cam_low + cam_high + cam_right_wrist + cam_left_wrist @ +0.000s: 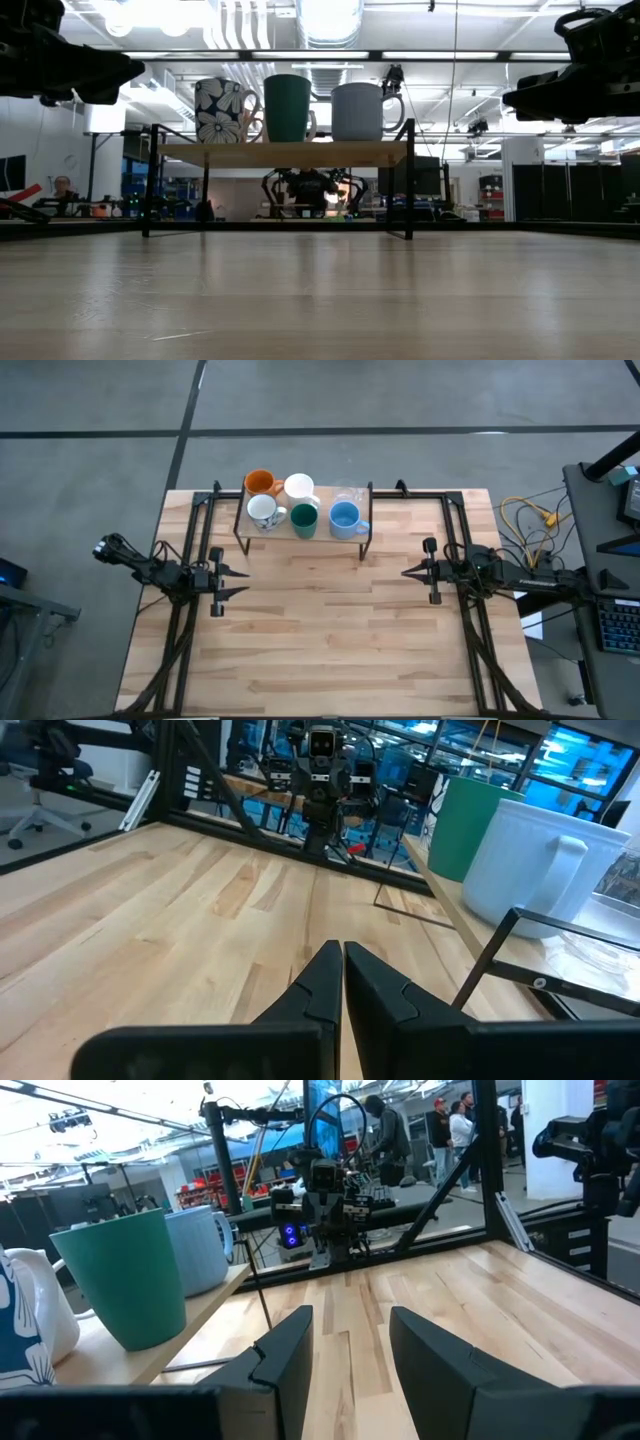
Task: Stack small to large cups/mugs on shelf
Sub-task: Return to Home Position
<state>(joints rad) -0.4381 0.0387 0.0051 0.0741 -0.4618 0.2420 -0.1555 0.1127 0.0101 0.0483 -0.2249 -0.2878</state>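
Observation:
The low light-wood shelf stands on thin black legs at the table's far middle. On it stand an orange mug, a plain white mug, a white mug with dark markings, a dark green cup, a light blue mug and a clear glass. None is inside another. My left gripper hangs open above the table's left side, level, pointing right, with nothing between its fingers. My right gripper is shut and empty above the right side, pointing left.
Black frame rails run along the table's left, right and far sides. A wide stretch of bare wooden tabletop lies between the two grippers and the near edge. Yellow cables and a desk stand beyond the table's right edge.

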